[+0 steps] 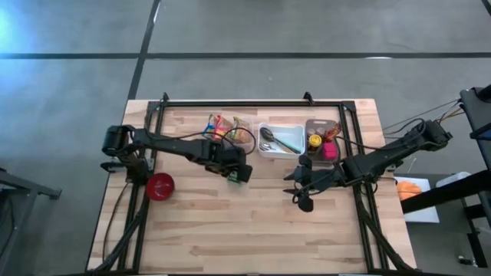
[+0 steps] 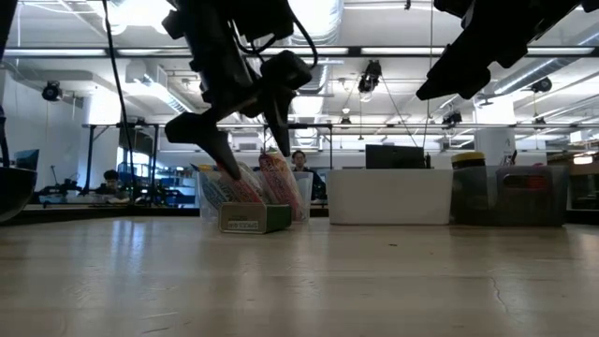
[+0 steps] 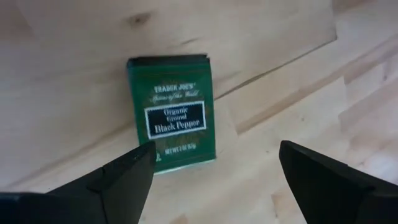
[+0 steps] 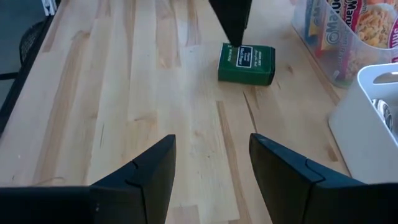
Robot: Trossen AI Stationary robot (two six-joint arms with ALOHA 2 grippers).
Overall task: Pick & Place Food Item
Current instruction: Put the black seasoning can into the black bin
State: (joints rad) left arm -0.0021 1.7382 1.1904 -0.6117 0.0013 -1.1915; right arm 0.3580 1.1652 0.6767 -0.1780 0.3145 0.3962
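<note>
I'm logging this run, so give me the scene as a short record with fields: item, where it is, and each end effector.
item: green black pepper tin
item position: lying flat on the wooden table, beside the clear bin of snack packets
left end effector: open, above the tin, not touching it
right end effector: open, empty, farther along the table
red bowl: empty, near the left arm's base

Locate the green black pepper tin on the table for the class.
In the high view the black pepper tin lies flat on the wooden table, left of centre, under the open left gripper and just in front of the clear noodle bin.
</note>
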